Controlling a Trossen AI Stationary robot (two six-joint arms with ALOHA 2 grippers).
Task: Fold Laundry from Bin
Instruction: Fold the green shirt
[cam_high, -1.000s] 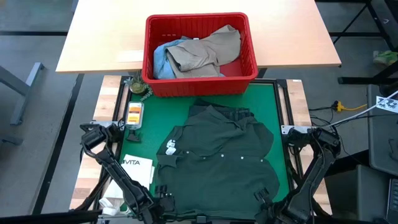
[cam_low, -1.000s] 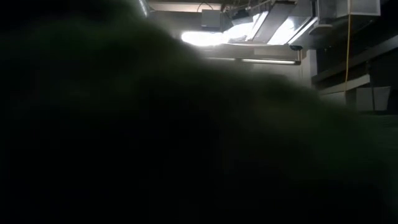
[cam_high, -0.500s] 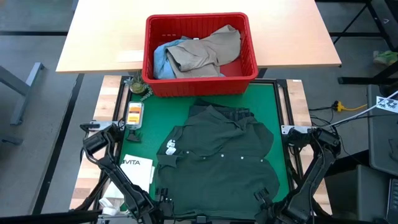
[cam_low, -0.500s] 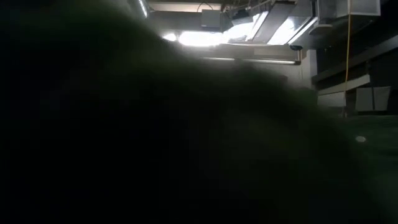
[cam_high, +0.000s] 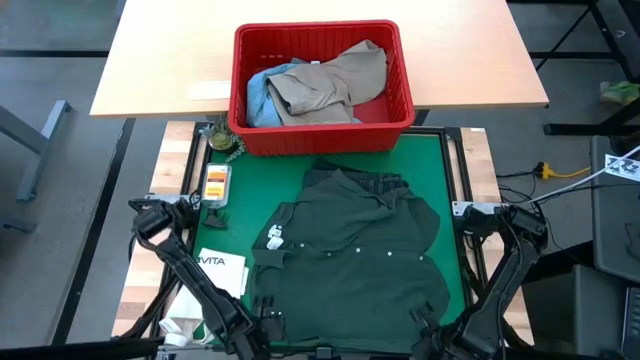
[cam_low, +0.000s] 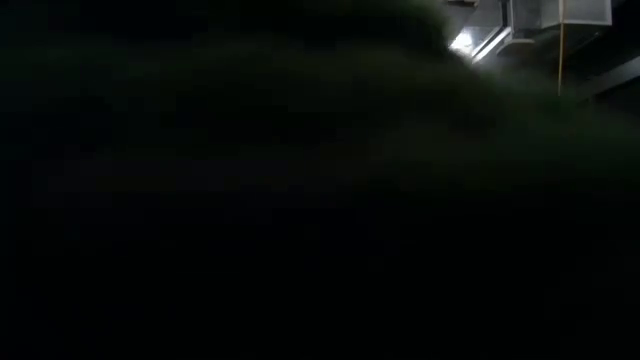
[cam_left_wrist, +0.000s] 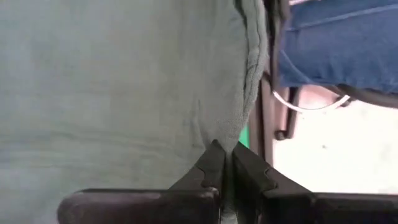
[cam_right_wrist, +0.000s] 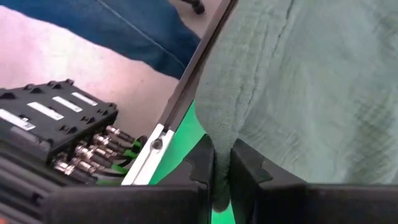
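Laundry status: dark green buttoned shirt (cam_high: 350, 255) lies spread on the green mat (cam_high: 452, 170), centre to lower centre of the high view, collar end toward the left. Bin sits at top centre, straddling the mat's far edge and the light wooden table (cam_high: 160, 60); inside it a khaki-tan garment (cam_high: 335, 80) lies over light blue denim (cam_high: 258, 95).

Left gripper (cam_left_wrist: 225, 163): at the shirt's edge, lower left of the garment in the high view. Left wrist view shows both fingers pressed together with a fold of the shirt edge pinched between them.

Right gripper (cam_right_wrist: 221, 167): at the shirt's lower right. Right wrist view shows fingers nearly together, clamped on the shirt edge, with green mat beneath.

White paper bag (cam_high: 222, 270) printed "VITA" lies on the mat's left side, just beside the shirt. Small orange-faced device (cam_high: 216, 183) sits above it.

Low view: almost wholly dark, blocked by fabric; only a sliver of ceiling light at upper right.
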